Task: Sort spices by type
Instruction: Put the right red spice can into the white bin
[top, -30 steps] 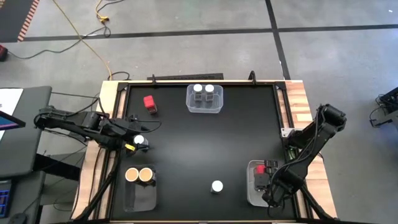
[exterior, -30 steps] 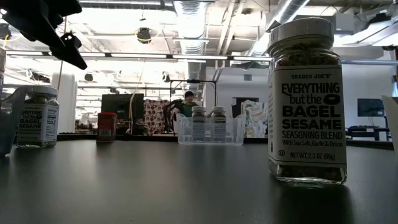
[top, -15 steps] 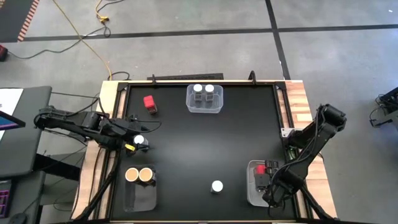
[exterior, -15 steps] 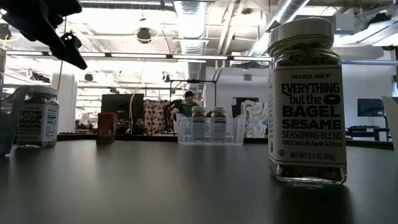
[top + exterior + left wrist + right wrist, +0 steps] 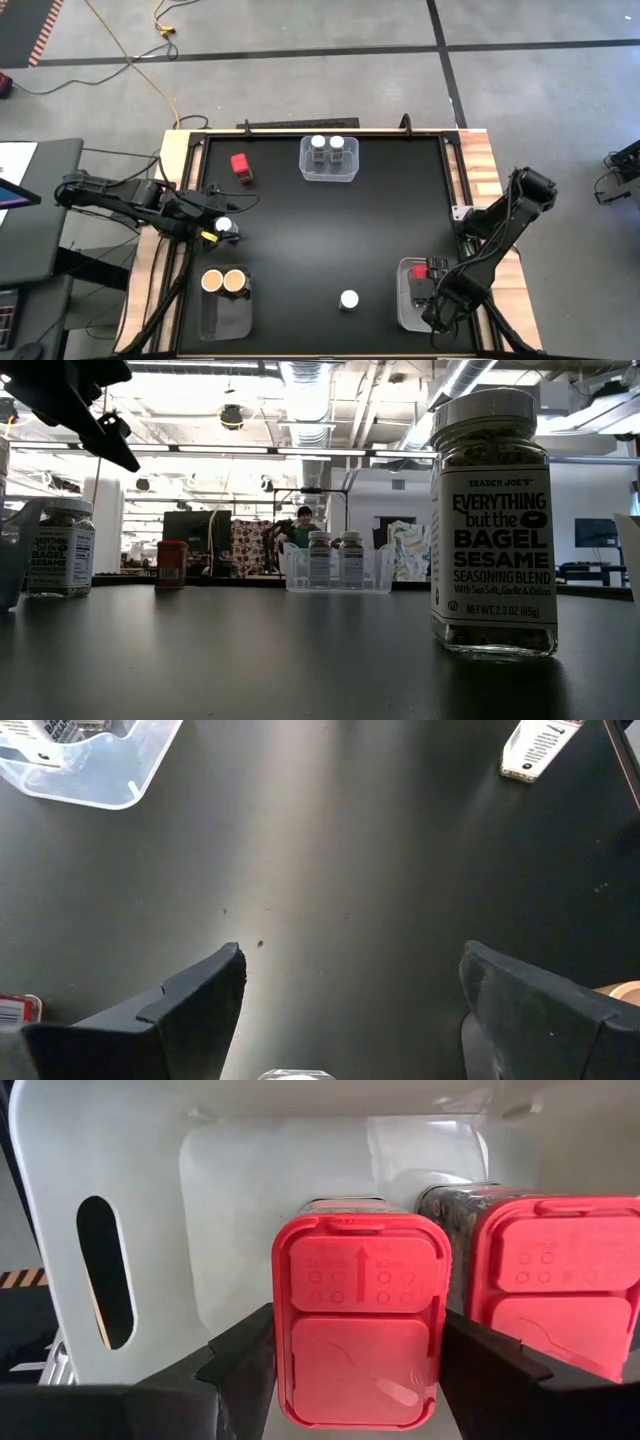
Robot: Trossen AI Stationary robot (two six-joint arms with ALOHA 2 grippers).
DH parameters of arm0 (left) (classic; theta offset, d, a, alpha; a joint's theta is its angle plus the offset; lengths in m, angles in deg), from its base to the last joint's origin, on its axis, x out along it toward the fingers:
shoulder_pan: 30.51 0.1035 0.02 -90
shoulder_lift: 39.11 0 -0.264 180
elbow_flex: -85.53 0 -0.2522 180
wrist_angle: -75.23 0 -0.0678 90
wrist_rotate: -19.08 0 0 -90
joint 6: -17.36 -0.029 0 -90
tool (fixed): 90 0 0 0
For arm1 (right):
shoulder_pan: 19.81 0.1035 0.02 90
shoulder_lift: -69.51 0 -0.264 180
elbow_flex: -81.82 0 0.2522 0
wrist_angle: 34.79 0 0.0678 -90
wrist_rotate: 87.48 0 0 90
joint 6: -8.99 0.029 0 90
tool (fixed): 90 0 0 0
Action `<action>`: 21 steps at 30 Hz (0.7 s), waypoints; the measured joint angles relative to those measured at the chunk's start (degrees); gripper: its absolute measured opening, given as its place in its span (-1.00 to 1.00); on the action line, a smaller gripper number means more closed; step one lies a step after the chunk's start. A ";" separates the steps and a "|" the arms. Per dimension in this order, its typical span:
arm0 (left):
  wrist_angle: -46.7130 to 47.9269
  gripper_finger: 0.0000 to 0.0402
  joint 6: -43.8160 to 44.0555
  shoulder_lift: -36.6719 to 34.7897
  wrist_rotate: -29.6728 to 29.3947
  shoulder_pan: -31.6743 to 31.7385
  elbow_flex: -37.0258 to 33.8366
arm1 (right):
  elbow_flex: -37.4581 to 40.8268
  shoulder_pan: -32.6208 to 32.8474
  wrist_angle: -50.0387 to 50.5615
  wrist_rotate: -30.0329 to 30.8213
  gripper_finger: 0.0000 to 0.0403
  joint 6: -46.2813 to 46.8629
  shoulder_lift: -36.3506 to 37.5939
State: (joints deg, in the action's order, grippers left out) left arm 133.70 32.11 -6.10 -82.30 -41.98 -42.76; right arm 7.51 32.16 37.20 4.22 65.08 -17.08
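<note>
My right gripper (image 5: 424, 294) (image 5: 362, 1380) reaches down into a clear bin (image 5: 405, 312) at the table's near right and is shut on a red boxy spice container (image 5: 362, 1330); a second red one (image 5: 560, 1285) stands beside it. My left gripper (image 5: 221, 229) (image 5: 350, 1010) is open at the table's left side, its fingers above a white-lidded jar (image 5: 223, 226) (image 5: 60, 548) without touching it. Another white-lidded jar (image 5: 348, 299) (image 5: 492, 520) stands alone on the near middle of the table. A lone red container (image 5: 241, 165) (image 5: 172, 563) stands at the far left. My right gripper pinches the red container between its two fingers (image 5: 245, 1370), one on each side just below the red lid (image 5: 300, 1370). The fingers come from above, pointing down. The container is upright inside the bin; whether its base rests on the bin floor is hidden.
A clear bin (image 5: 350, 176) (image 5: 380, 575) at the far middle holds two white-lidded jars. Another bin (image 5: 225, 315) at the near left holds two tan-lidded jars (image 5: 222, 282). Bare black tabletop lies across the middle. A person shows far off in the room behind.
</note>
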 joint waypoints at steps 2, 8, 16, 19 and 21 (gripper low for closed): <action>0.00 0.76 0.08 0.00 0.00 0.00 0.00 | 0.00 0.00 0.00 0.53 0.35 0.01 0.00; 0.00 0.76 0.08 0.00 0.00 -0.01 0.00 | 0.00 0.00 0.17 1.24 0.35 0.54 0.00; 0.00 0.76 0.08 -0.02 0.00 -0.01 0.00 | -0.02 0.00 0.48 1.28 0.55 0.86 0.00; 0.00 0.76 0.08 -0.02 0.00 -0.02 0.00 | -0.02 0.00 1.04 1.30 0.66 0.82 0.00; 0.00 0.76 0.08 0.00 0.00 -0.01 0.00 | -0.02 0.00 1.30 1.33 0.72 0.49 0.00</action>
State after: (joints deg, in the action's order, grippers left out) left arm 133.70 32.19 -6.09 -82.30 -41.99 -42.76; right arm 7.49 32.16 38.50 5.55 65.57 -17.08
